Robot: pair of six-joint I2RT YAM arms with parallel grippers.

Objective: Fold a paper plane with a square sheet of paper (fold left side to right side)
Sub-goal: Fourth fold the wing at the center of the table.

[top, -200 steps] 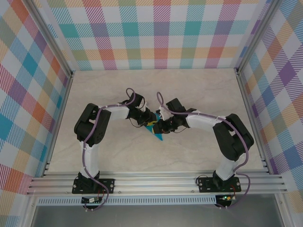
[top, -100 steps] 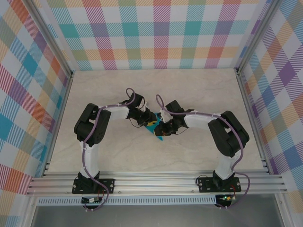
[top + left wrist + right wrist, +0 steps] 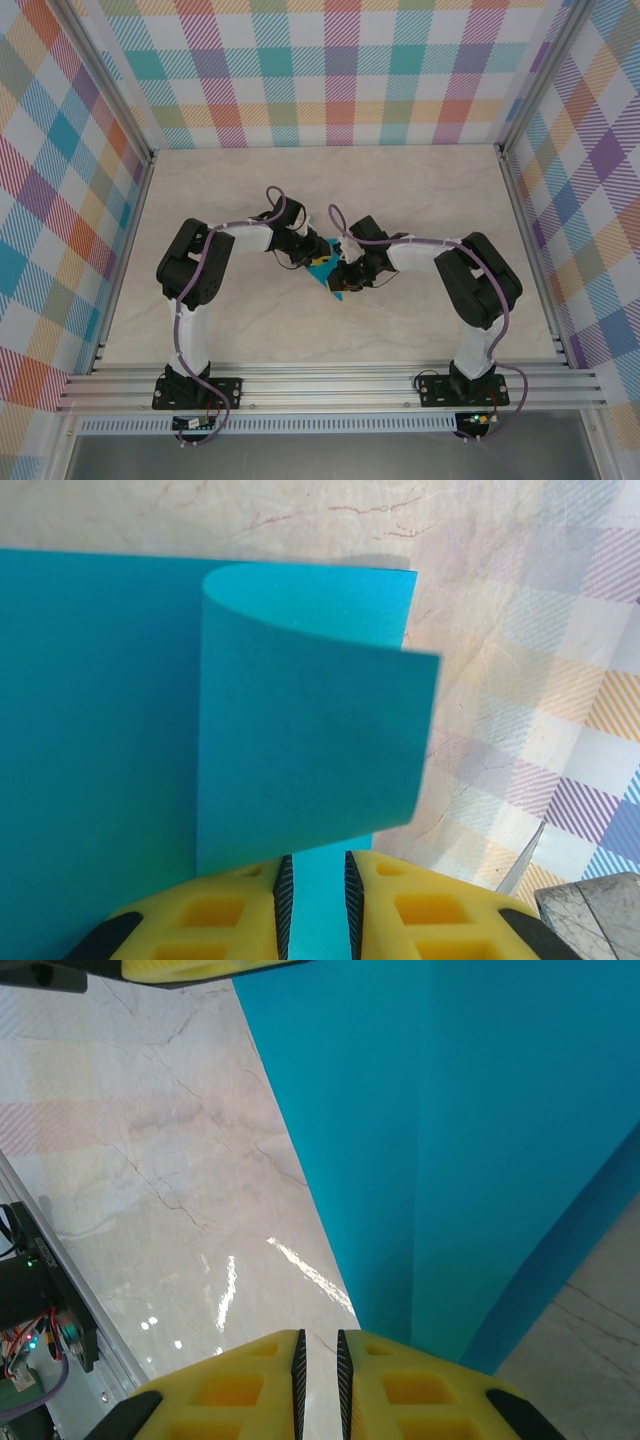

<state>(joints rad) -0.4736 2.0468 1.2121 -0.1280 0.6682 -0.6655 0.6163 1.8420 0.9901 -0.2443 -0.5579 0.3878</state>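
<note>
The cyan-blue square sheet of paper lies mid-table, partly folded, with a pointed end toward the near edge. Both grippers meet over it. In the left wrist view the sheet lies flat and a loose flap curls up beyond my left gripper's fingers. The jaws are nearly shut, flat paper showing through the slit. My right gripper is nearly shut with bare table in its slit. Its right finger overlaps the edge of the folded sheet. In the top view the left gripper and right gripper sit close together.
Marble tabletop lies all round the paper. Aluminium frame rails run along the near edge, and checked walls close the other sides. A yellow finger of the left gripper shows at the top of the right wrist view.
The right arm has lowered its gripper and moved it slightly nearer along the paper. The left arm has stayed put.
</note>
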